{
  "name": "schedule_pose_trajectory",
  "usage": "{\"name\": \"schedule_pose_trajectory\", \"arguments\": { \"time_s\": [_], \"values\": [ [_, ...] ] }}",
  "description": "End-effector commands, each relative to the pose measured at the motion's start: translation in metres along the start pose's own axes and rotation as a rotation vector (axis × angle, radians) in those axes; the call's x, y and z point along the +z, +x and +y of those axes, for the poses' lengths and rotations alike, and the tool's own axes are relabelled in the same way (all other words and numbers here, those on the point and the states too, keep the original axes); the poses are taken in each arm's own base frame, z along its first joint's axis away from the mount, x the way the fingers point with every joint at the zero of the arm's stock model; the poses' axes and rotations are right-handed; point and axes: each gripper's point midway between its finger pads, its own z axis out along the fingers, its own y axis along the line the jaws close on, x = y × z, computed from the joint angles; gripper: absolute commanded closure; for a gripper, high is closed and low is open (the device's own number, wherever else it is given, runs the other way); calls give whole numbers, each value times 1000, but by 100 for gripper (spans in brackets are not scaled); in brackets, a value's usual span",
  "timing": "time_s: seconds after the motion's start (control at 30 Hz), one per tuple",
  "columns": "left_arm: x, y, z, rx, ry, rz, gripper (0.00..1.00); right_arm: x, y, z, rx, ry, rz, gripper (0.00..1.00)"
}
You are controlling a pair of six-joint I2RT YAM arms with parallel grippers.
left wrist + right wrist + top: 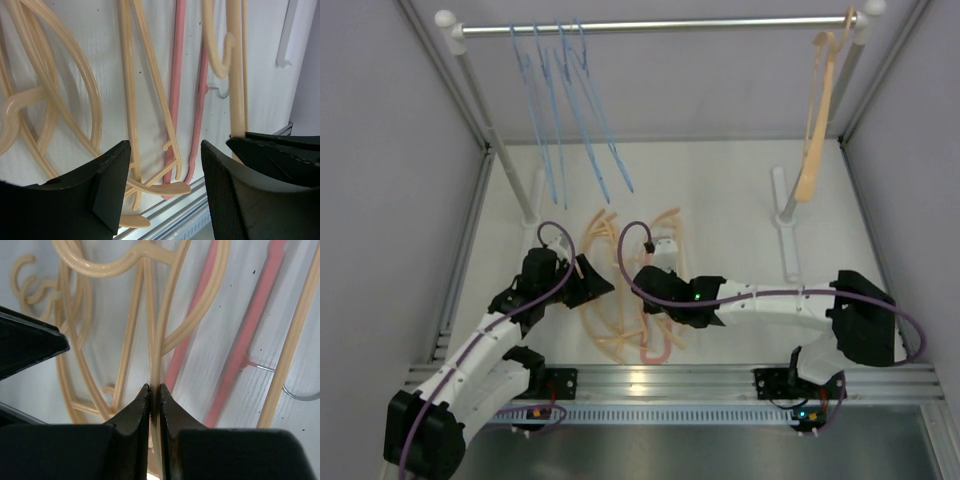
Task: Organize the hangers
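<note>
Several peach-orange hangers (pixel 610 330) lie piled on the white table between my two grippers, with the pink-red hanger (pixel 655 352) among them near the front edge. My right gripper (pixel 655 280) is shut on a thin bar of one peach hanger (pixel 159 340); the pink-red hanger (pixel 240 355) and its metal hook (pixel 295 392) lie just right of it. My left gripper (pixel 165 165) is open and empty above the pile's near ends, with the pink-red hanger (pixel 175 90) beyond it. Several light-blue wire hangers (pixel 565 110) hang at the rail's left, and one peach hanger (pixel 813 130) hangs at its right.
The silver rail (pixel 660 25) spans the back on two posts with white feet (pixel 785 230). An aluminium frame (pixel 670 380) runs along the table's front edge. Grey walls close in both sides.
</note>
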Motion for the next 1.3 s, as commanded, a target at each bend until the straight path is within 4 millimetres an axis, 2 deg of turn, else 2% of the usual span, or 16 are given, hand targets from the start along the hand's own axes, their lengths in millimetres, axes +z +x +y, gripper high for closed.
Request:
{"name": "schedule_pose_trajectory", "arguments": {
  "time_s": [0.0,0.27,0.63,0.93,1.27],
  "values": [
    [-3,-10,-12,18,47,-45,37,-28,-21,4,25,-31,-58,100],
    [-7,-15,-18,15,63,-66,37,-72,-49,-1,109,-113,-125,100],
    [-9,-16,-22,13,75,-70,37,-129,-77,-16,232,-226,-210,100],
    [-9,-16,-23,16,79,-70,37,-162,-92,-26,342,-310,-265,100],
    [-8,-15,-24,10,87,-62,37,-210,-130,-37,505,-421,-393,100]
  ]
}}
